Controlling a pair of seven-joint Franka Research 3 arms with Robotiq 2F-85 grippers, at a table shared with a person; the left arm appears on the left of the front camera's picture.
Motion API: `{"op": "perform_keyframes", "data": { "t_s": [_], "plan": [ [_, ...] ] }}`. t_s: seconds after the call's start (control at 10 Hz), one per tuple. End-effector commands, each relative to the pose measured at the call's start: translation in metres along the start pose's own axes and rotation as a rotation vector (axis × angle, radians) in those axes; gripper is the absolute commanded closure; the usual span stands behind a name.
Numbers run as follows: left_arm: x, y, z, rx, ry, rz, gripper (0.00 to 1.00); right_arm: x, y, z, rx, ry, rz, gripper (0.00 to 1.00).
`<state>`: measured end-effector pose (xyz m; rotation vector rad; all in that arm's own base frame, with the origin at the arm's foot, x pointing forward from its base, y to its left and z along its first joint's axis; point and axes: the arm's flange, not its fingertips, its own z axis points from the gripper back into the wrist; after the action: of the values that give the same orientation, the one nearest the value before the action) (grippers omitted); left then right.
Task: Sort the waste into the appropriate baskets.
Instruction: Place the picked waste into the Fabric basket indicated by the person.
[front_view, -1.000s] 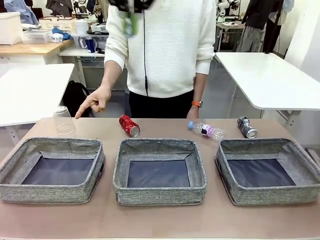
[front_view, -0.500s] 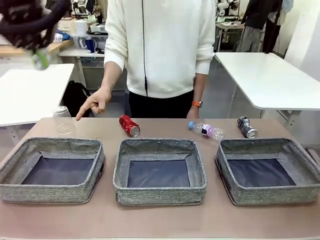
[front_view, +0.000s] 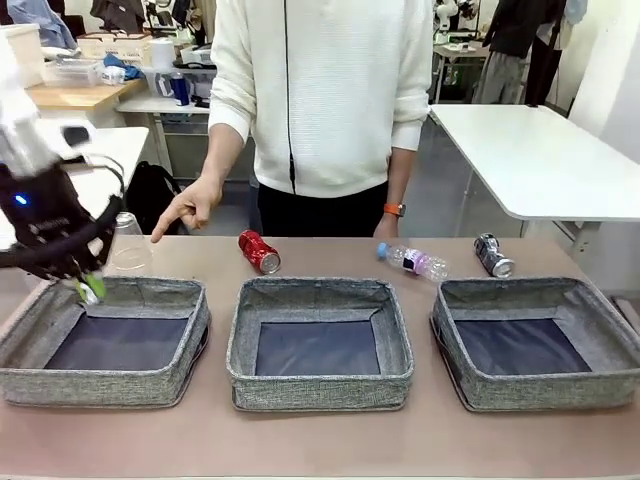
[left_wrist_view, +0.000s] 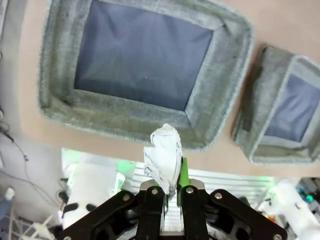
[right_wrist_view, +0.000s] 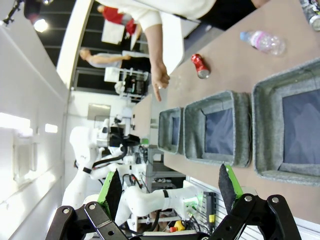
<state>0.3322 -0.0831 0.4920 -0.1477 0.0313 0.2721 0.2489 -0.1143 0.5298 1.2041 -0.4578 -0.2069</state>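
Observation:
My left gripper (front_view: 88, 288) is shut on a white paper wad (front_view: 91, 292) just above the far left corner of the left basket (front_view: 100, 386). The left wrist view shows the paper wad (left_wrist_view: 162, 156) pinched between the fingers, with the left basket (left_wrist_view: 125, 133) below. Along the far edge of the table lie a clear plastic cup (front_view: 126, 244), a red can (front_view: 259, 251), a small bottle (front_view: 414, 261) and a dark can (front_view: 493, 255). The middle basket (front_view: 320, 386) and right basket (front_view: 540, 392) hold nothing. My right gripper (right_wrist_view: 170, 192) is open and high off the table.
A person stands at the far side, one hand (front_view: 190, 205) pointing a finger down near the cup. White tables flank the workspace. The right wrist view takes in the three baskets (right_wrist_view: 220, 156), the red can (right_wrist_view: 201, 66) and the bottle (right_wrist_view: 262, 41).
My left gripper has swung from the top middle to the left and come down to the left basket's far corner, the paper wad still in it. The person's hand stays put.

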Motion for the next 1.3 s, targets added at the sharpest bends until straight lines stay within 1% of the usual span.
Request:
{"op": "perform_keyframes", "data": {
  "t_s": [0.0, 0.4, 0.5, 0.6, 0.7, 0.9, 1.0, 1.1, 1.2],
  "plan": [
    [0.021, -0.005, -0.008, -0.034, 0.033, 0.058, 0.9, 0.002, 0.002, 0.0, 0.024, -0.008, 0.026, 0.0],
    [0.033, -0.013, -0.007, -0.063, 0.02, 0.101, 0.9, 0.002, 0.002, 0.0, 0.024, -0.008, 0.026, 0.0],
    [0.032, -0.015, -0.006, -0.063, 0.017, 0.093, 0.43, 0.002, 0.002, 0.0, 0.024, -0.008, 0.026, 0.0],
    [0.032, -0.014, -0.005, -0.06, 0.009, 0.094, 0.32, 0.002, 0.002, 0.0, 0.024, -0.008, 0.026, 0.0],
    [0.032, -0.014, -0.004, -0.063, 0.007, 0.099, 0.0, 0.002, 0.002, 0.0, 0.024, -0.008, 0.026, 0.0],
    [0.032, -0.014, -0.003, -0.077, 0.005, 0.098, 0.0, 0.002, 0.002, 0.0, 0.024, -0.008, 0.026, 0.0],
    [0.032, -0.015, -0.002, -0.08, 0.003, 0.096, 0.09, 0.002, 0.002, 0.0, 0.024, -0.008, 0.026, 0.0],
    [0.032, -0.014, -0.001, -0.082, 0.0, 0.097, 0.0, 0.002, 0.002, 0.0, 0.024, -0.008, 0.026, 0.0],
    [0.031, -0.014, 0.001, -0.088, -0.001, 0.095, 0.0, 0.002, 0.002, 0.0, 0.024, -0.008, 0.026, 0.0]
  ]
}}
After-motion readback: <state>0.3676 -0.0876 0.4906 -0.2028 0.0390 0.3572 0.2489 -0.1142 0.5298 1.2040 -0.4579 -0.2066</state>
